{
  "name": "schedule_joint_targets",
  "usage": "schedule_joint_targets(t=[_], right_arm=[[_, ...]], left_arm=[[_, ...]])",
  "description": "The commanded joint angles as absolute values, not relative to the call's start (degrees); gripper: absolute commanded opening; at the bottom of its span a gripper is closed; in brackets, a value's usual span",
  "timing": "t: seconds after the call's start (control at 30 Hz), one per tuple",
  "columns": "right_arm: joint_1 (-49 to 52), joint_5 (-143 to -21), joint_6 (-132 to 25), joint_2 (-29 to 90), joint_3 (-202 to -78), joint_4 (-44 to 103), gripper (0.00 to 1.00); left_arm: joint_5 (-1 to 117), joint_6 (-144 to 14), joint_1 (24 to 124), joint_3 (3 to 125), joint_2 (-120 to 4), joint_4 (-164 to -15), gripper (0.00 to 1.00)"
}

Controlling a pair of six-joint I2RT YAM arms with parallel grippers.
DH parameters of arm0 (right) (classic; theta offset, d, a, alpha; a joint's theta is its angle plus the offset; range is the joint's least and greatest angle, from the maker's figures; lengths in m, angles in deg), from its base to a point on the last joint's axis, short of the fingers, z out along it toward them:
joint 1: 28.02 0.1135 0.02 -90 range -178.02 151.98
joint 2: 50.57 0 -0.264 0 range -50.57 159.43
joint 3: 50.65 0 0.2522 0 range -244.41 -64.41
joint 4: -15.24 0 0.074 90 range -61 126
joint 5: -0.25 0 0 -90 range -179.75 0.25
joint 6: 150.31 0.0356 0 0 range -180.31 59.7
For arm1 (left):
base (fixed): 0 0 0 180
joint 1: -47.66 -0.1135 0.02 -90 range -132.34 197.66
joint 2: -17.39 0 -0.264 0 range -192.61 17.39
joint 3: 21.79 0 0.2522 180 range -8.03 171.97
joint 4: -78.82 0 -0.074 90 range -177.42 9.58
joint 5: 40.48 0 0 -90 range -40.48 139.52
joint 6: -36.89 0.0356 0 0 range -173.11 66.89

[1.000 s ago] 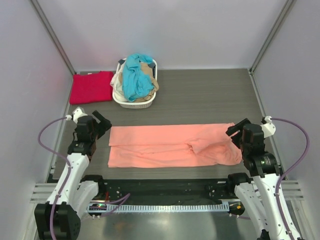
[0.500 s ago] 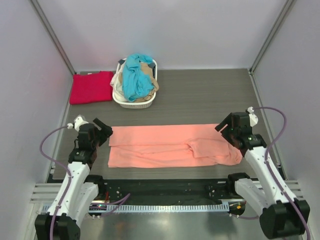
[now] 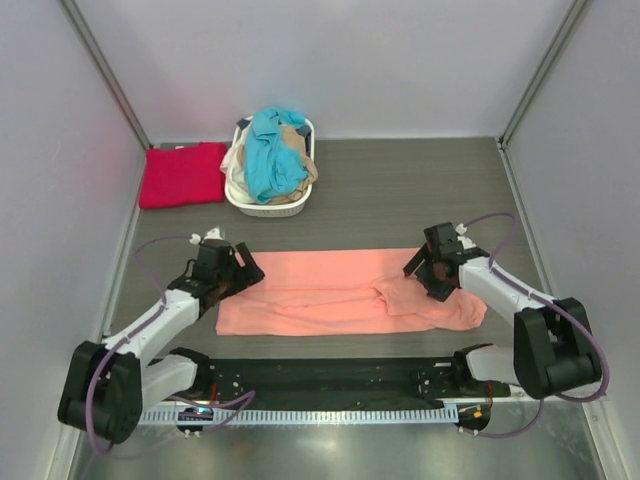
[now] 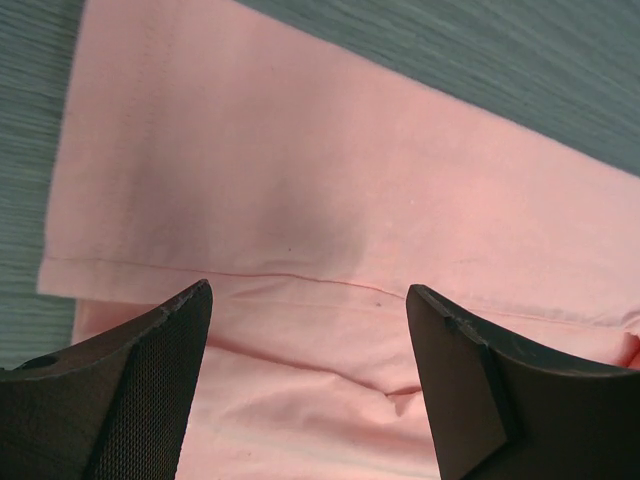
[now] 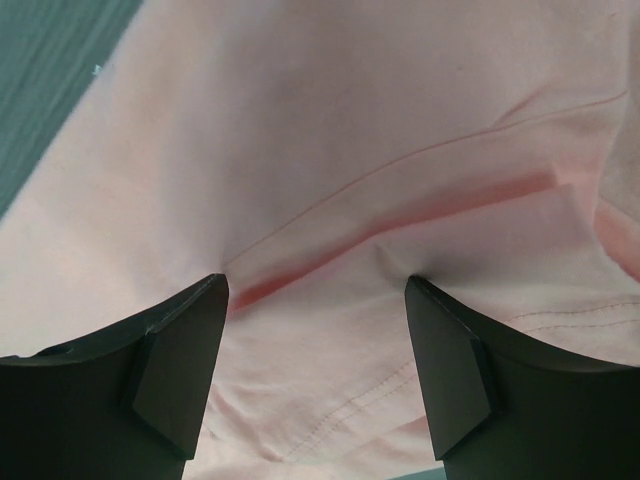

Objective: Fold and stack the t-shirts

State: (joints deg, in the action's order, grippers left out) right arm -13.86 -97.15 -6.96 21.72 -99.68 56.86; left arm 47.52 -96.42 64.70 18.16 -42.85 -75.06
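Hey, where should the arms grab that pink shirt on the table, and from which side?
Probably by its two short ends. The pink shirt lies flat as a long strip, folded lengthwise, so pinch all layers at each end's edge. Come down from above: left gripper at the left end, right gripper at the right end, where the cloth is bunched. Both hang open over the cloth.

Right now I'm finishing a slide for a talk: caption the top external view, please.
Left gripper and right gripper, both open, at opposite ends of the salmon-pink t-shirt.
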Motion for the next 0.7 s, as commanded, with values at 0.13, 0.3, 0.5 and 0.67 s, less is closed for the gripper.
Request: schedule_joint_targets(t=[0.13, 0.3, 0.5, 0.67], right_arm=[[-14.48, -99.25, -7.57, 35.81, -108.52, 55.89, 0.77], [-17.99, -98.19, -11.69, 46.08, -117.22, 56.24, 0.76], [-19.75, -97.23, -17.05, 60.41, -136.45, 57.82, 0.76], [-19.76, -95.91, -20.14, 80.42, -163.64, 64.58, 0.75]], left_arm=[[52.86, -96.44, 66.73, 19.65, -51.42, -79.86, 0.79], [55.05, -98.11, 67.00, 18.08, -54.06, -80.12, 0.78], [55.14, -101.88, 70.33, 15.70, -52.21, -80.21, 0.77], [56.81, -108.47, 76.03, 10.96, -53.45, -84.76, 0.77]])
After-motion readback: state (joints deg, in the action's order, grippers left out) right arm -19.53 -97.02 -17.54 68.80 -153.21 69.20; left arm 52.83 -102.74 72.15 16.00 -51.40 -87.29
